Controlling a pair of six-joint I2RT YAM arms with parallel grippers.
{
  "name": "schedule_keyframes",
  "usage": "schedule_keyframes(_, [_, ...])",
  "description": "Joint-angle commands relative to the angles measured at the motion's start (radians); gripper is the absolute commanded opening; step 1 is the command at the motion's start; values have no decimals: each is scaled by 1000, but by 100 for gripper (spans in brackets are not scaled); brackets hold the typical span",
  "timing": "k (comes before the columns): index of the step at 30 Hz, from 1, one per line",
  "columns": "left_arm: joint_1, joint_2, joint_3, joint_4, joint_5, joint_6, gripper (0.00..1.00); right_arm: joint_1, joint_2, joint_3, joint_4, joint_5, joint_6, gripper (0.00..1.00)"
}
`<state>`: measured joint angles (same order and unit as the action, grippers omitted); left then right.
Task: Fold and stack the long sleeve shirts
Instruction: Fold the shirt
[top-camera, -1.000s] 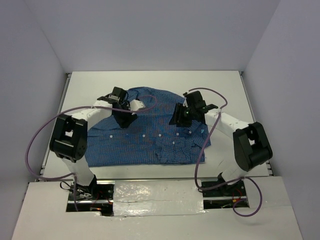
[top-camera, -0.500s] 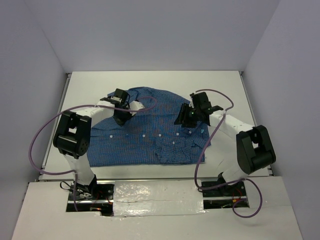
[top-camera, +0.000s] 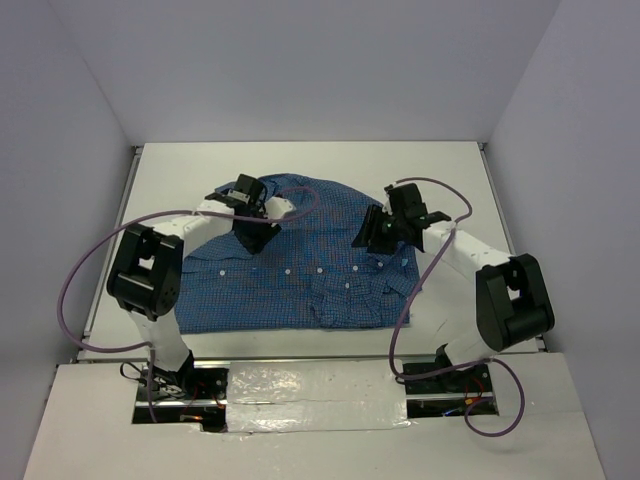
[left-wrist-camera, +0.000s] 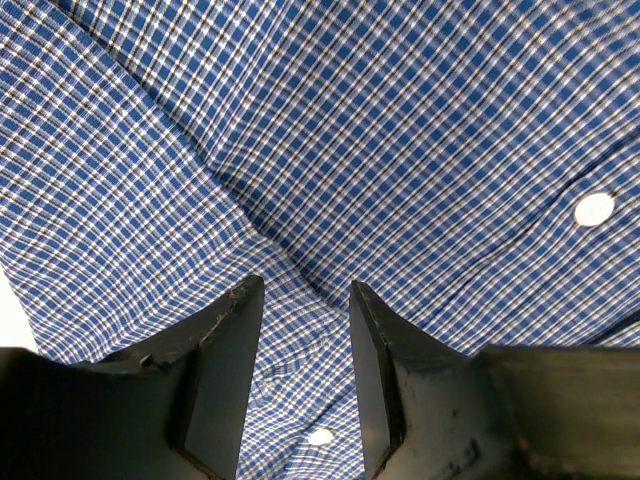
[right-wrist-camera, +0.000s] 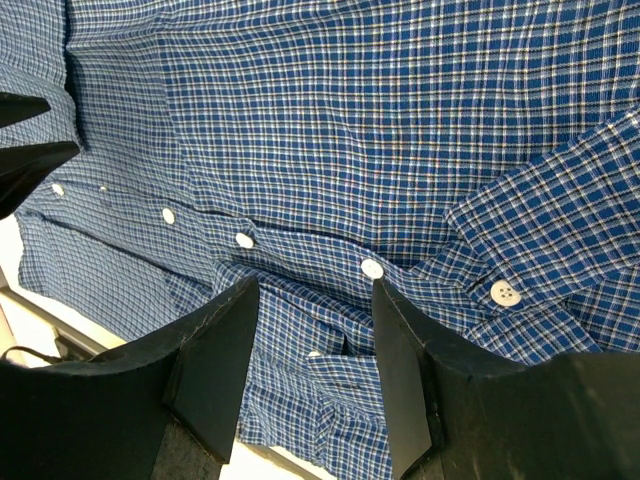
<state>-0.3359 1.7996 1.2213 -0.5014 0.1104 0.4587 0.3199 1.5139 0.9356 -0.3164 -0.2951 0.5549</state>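
- blue checked cotton fills the near part of the scene: the long sleeve shirt (top-camera: 300, 295) lies spread on the white counter (top-camera: 450, 175), its near edge quite straight, just in front of the arm bases.
- at the near right the cloth is bunched in several layers, not flat.
- a row of small white buttons (top-camera: 319, 270) runs from left to right across the middle of the shirt.
- just beyond this row the left pincer (left-wrist-camera: 305, 290) hangs low over the cloth with its fingers spread; under the gap there is only a soft ridge of cloth, and nothing is pinched.
- the right pincer (right-wrist-camera: 315, 285) is also spread and holds nothing; it stands above the button band, with a buttoned cuff (right-wrist-camera: 560, 230) to one side.
- farther back the shirt ends in a rounded, uneven edge; i judge that the fold is hardly begun.
- risk: if a pincer closes here it may take only the top layer, or too many layers, because the cloth is doubled; then the fold comes out crooked.
- risk: a finger can catch on a button or on the cuff and drag the whole shirt over the smooth counter.
- risk: if the two arms lift unevenly, the bunched right side will wrinkle more.
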Motion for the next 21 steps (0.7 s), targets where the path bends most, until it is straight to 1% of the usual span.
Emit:
schedule_keyframes(1, [-15, 4, -6, 26, -60, -58, 52, -5, -43, -17, 3, 8, -13, 57])
schedule_keyframes(3, [-17, 24, -5, 31, -99, -55, 51, -5, -49, -21, 2, 11, -13, 57])
schedule_keyframes(8, [-23, 44, -17, 18, -106, -49, 44, -5, -58, -31, -1, 22, -13, 57])
schedule_keyframes(9, [-23, 44, -19, 17, -106, -49, 38, -5, -60, -32, -1, 24, -15, 57])
schedule_keyframes(11, [-23, 40, -28, 15, -106, -40, 33, -10, -57, -35, 0, 24, -13, 57])
schedule_keyframes(12, [-23, 40, -31, 17, -141, -37, 30, -10, -57, -37, 2, 17, -13, 57])
schedule_keyframes(13, [-23, 40, -32, 14, -147, -31, 28, -15, -55, -37, 3, 16, -13, 57])
schedule_keyframes(14, [-23, 41, -35, 11, -152, -29, 23, -18, -52, -38, 4, 14, -15, 57])
schedule_keyframes(15, [-23, 43, -37, 6, -162, -28, 20, -18, -54, -38, 4, 14, -15, 57])
schedule_keyframes(16, [-23, 44, -37, 3, -173, -29, 12, -21, -55, -41, 5, 14, -15, 57])
schedule_keyframes(19, [-23, 34, -20, 0, -184, -25, 1, -25, -63, -43, 8, 14, -15, 57])
schedule_keyframes(21, [-22, 24, 13, -6, -196, -11, 0, -28, -63, -44, 7, 14, -19, 57])
